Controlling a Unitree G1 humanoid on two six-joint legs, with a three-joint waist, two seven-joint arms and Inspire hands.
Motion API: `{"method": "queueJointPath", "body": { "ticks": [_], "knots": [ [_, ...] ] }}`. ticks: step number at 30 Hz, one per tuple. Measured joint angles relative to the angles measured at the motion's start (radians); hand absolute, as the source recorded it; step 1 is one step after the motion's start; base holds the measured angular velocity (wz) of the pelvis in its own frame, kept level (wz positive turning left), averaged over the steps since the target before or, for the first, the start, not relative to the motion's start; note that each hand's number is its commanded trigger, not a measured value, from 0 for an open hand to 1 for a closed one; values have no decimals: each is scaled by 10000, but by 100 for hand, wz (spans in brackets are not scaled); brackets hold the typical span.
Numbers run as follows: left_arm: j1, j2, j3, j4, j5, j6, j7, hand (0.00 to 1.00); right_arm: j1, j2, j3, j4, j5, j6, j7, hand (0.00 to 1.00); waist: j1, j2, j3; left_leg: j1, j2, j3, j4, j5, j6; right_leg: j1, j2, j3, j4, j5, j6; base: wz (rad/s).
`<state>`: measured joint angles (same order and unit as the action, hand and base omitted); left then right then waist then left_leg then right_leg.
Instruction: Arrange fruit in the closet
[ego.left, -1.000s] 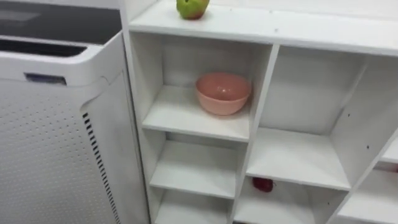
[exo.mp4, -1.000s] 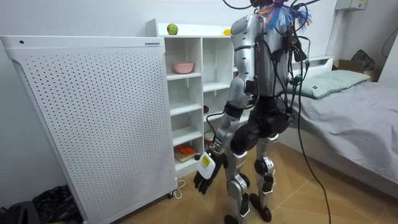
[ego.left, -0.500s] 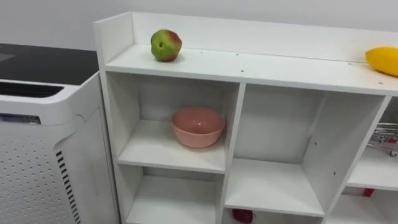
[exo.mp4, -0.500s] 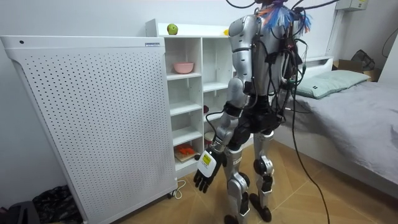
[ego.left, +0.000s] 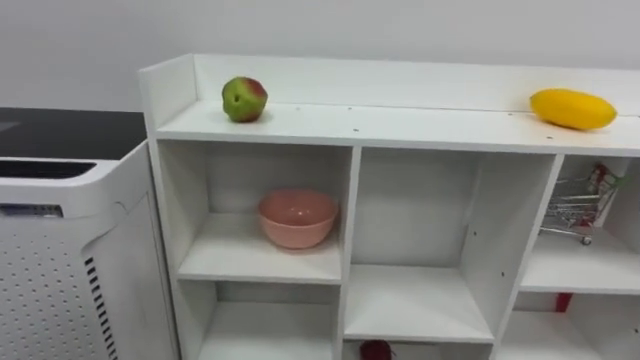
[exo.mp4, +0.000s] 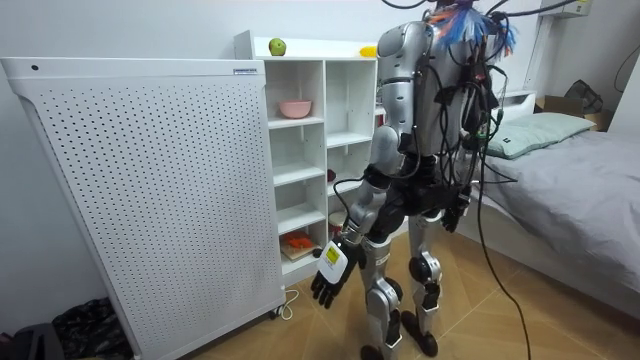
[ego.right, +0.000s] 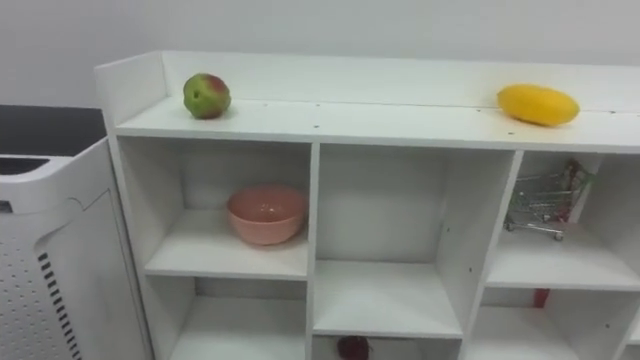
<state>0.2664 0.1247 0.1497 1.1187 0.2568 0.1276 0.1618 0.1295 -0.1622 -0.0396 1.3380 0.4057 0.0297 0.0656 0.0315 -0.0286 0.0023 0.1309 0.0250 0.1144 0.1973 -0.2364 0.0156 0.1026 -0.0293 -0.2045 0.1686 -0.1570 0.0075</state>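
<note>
A green-red apple (ego.left: 244, 99) rests at the left end of the white closet's top board (ego.left: 400, 125). A yellow fruit (ego.left: 572, 108) lies at the right end of the same board. One small red fruit (ego.left: 376, 349) sits in a low middle compartment. I stand upright facing the closet (exo.mp4: 300, 150), a step away from it. My left hand (exo.mp4: 330, 280) hangs at knee height beside the closet's lower shelves, fingers relaxed and holding nothing.
A pink bowl (ego.left: 297, 217) sits in the upper left compartment. A small wire shopping cart (ego.left: 580, 205) stands in the upper right one. A large white perforated unit (exo.mp4: 150, 190) stands against the closet on my left. A bed (exo.mp4: 570, 170) lies on my right.
The head view has risen and swung right, so the closet's top board and the yellow fruit now show. In the room view I have straightened up. No fruit has moved.
</note>
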Motion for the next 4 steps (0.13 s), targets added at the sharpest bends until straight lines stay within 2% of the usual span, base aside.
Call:
{"method": "queueJointPath", "body": {
  "ticks": [1,4],
  "knots": [
    [-23,4,-41,0,10,82,-46,0,-51,-11,90,-21,-248,68,-12,0,-4,-38,-21,33,6,-2,-1,-3,-3,27,6,-4,6,-8,-12,0],
    [-201,9,-191,4,8,195,-167,0,-294,-24,278,-21,-815,157,-124,0,0,-134,-11,36,9,-10,-3,-4,-5,34,17,4,-5,-5,-17,0]
  ]
}}
